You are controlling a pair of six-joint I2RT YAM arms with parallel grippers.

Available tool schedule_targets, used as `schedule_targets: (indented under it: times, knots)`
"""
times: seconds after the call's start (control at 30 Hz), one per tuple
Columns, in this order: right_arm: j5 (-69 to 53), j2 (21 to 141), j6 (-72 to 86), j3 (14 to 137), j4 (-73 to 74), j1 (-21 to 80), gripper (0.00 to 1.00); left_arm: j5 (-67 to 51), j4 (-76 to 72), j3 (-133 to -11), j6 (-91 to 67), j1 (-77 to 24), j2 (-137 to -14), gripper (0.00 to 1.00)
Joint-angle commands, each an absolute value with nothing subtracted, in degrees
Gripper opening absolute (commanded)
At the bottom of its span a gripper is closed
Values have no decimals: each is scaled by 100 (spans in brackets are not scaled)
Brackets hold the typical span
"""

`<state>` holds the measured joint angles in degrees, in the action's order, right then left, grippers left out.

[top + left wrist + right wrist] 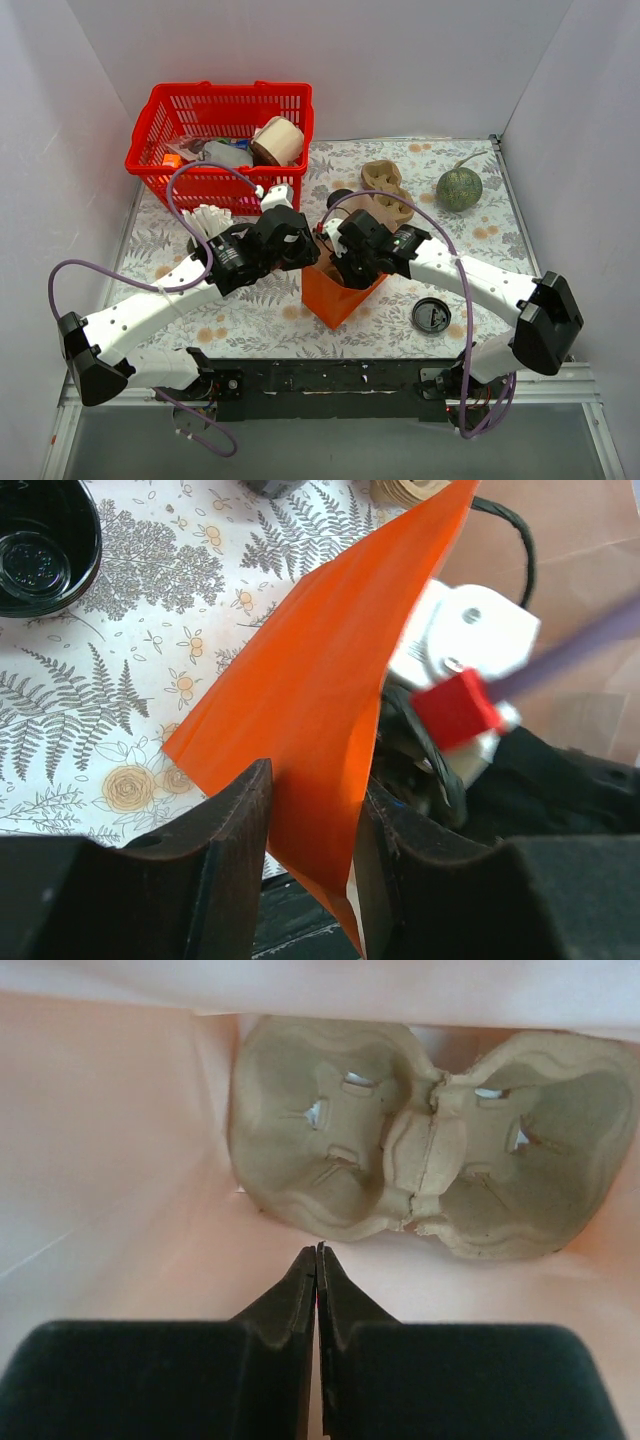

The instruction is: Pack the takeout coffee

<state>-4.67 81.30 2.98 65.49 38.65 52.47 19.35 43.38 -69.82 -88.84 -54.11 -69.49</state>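
Takeout coffee (339, 198): a small black cup standing on the table (250, 325), partly hidden behind the right arm, just left of a tan cup carrier (385, 185) and outside the bag.

Table: covered with a floral cloth and walled in white.

Red basket (230, 88): at the far left corner, holding a tan roll (277, 140) and other small goods.

Orange paper bag (335, 295): upright near the front centre, mouth open, between the two wrists.

Left gripper (313, 840): its fingers stand apart, astride a folded corner of the bag. The paper fills the gap between them, and whether they press it cannot be told.

Right gripper (318, 1260): lowered into the bag's mouth, with peach-coloured walls on every side. Its fingertips are pressed together and nothing can be made out between them. A pulp tray (330, 1160) with two cup wells lies beyond the tips.

Green gourd (459, 188): at the far right, well apart from the bag.

White sticks (208, 215): bunched just left of the left wrist.

Black lid (431, 315): flat on the cloth, right of the bag.
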Motion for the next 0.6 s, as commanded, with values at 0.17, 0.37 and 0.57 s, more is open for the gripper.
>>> schedule_targets:
  times: [0.17, 0.37, 0.57]
  knots:
    - [255, 8622, 1011, 6548, 3780, 5194, 7, 1731, 4131, -6996, -8719, -5423, -6724, 31]
    - [517, 8657, 1037, 6091, 3463, 5186, 7, 1784, 4148, -7022, -8727, -5423, -6732, 29]
    - [380, 8807, 1028, 5837, 3498, 5186, 7, 1854, 4157, -7075, -8763, -5423, -6715, 28]
